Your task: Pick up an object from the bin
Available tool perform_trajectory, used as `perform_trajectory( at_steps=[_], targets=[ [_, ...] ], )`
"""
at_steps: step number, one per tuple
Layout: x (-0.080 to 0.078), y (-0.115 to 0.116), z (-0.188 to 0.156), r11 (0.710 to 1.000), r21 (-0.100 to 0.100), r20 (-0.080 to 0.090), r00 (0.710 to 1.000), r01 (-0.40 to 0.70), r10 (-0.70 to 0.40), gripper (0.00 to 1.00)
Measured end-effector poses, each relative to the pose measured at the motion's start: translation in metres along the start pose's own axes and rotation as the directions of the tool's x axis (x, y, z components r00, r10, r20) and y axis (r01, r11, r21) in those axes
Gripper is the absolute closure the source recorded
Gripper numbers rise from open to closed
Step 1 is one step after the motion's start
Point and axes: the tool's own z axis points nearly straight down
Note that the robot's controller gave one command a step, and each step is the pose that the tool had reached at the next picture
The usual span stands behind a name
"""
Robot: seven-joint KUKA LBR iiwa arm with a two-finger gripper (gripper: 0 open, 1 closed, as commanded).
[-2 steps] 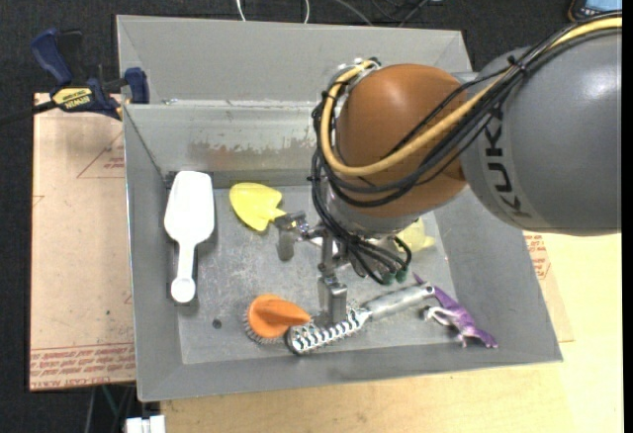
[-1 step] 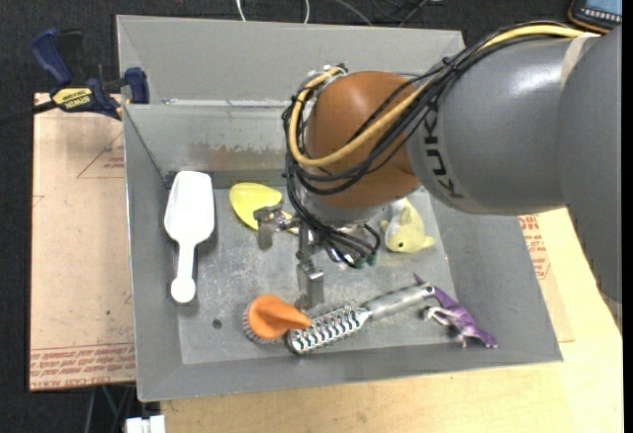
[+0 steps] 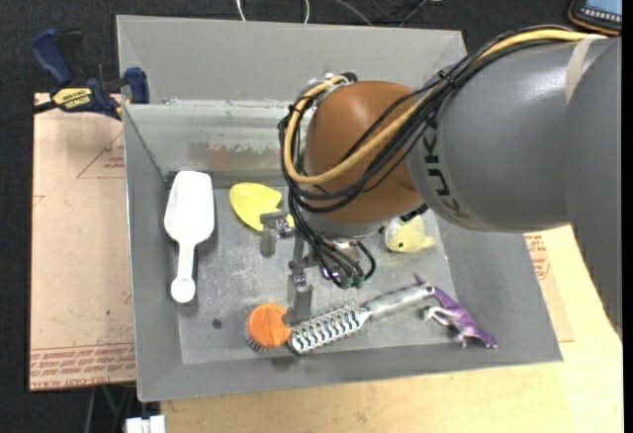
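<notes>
Just beside the orange scrub brush, my hand (image 3: 297, 295), open or closed I couldn't tell, risked rolling it away.

End effector (image 3: 296, 295) is low over the front middle of the bin (image 3: 148, 223), just above an orange round item (image 3: 265, 324) and the bristle end of a silver-handled brush (image 3: 361, 315). White scoop (image 3: 188, 223) lies left, purple toy (image 3: 457, 314) right, yellow piece (image 3: 252, 202) behind.

Arm (image 3: 514, 144) from right, wrist (image 3: 356, 154) downward
</notes>
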Motion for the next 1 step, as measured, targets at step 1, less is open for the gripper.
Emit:
perform_trajectory(
  at_steps=[1],
  targets=[
    [-0.0178,0.0139,0.0670,0.962,0.000,0.008,0.962,0.272,-0.272,0.00]
  ],
)
